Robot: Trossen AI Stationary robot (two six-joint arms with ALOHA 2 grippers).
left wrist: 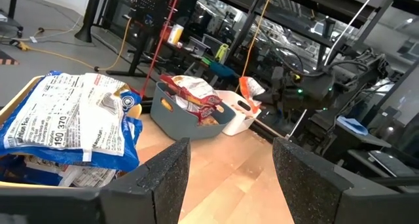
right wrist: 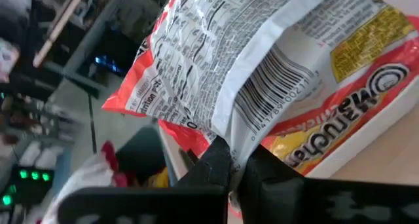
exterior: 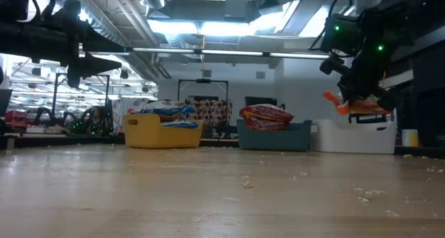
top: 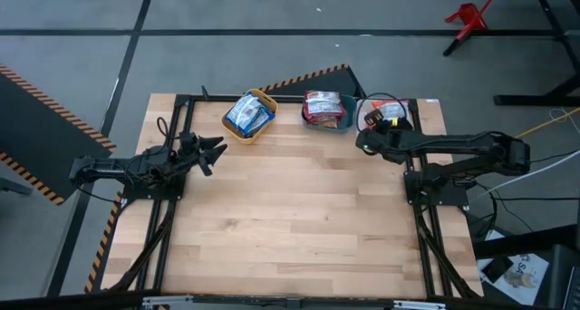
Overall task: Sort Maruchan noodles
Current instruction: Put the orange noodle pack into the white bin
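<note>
Right tool [top: 373, 129] is clamped on an orange Maruchan noodle packet [right wrist: 262, 73], held above the white bin [exterior: 354, 137] at the table's [top: 299, 210] far right, beside the teal bin [top: 343, 122] of red packets [top: 322, 106], while the left tool [top: 216, 150], fingers apart, hovers near the yellow bin [top: 265, 99] of blue packets [top: 246, 115].

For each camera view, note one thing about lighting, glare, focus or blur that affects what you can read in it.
High view: even light, sharp. Low view: bright ceiling lights leave the right pincer and left arm as dark silhouettes. Left wrist view: print on the blue packet is legible; the room behind is cluttered. Right wrist view: the orange packet fills the frame, barcode readable, background blurred.
</note>
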